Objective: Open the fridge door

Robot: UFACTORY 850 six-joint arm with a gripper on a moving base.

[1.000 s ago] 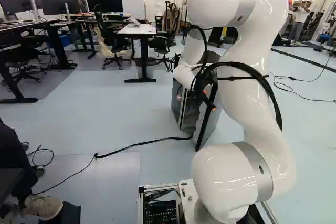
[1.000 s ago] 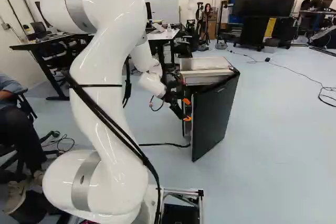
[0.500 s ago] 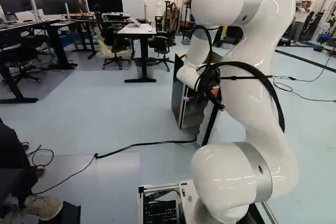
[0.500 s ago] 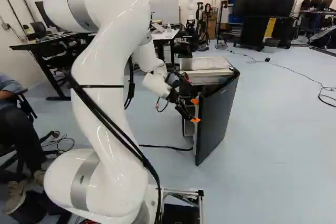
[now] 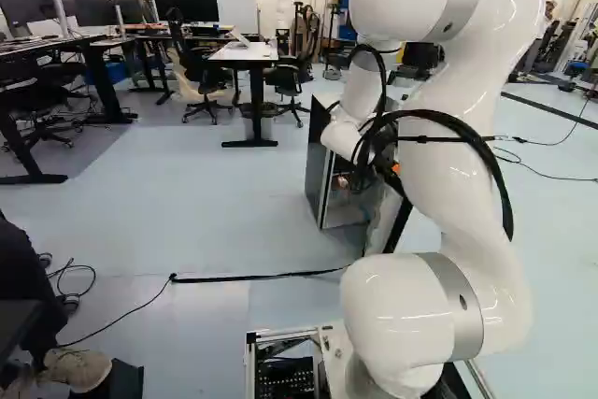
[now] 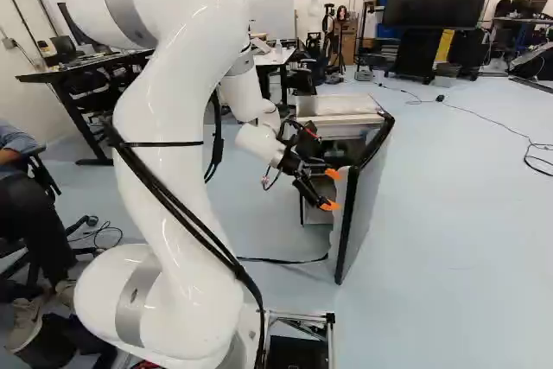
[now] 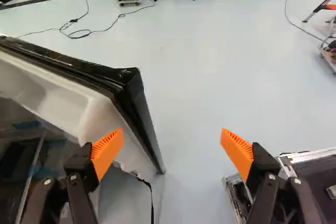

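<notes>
Left base view: the fridge (image 5: pixel 317 165) stands ahead of the arm (image 5: pixel 458 175), its door (image 5: pixel 383 221) partly swung out. Right base view: the gripper (image 6: pixel 332 190) is just beside the door's upright free edge, on the fridge side. Wrist view: its fingers stand wide apart, gripping nothing (one overlaps the door's pale inner side in view; I can't tell if it touches). The next push should go outward, away from the fridge.

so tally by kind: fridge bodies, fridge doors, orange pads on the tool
Fridge body: 1
Fridge door: 1
Orange pads on the tool: 2
Total: 4
</notes>
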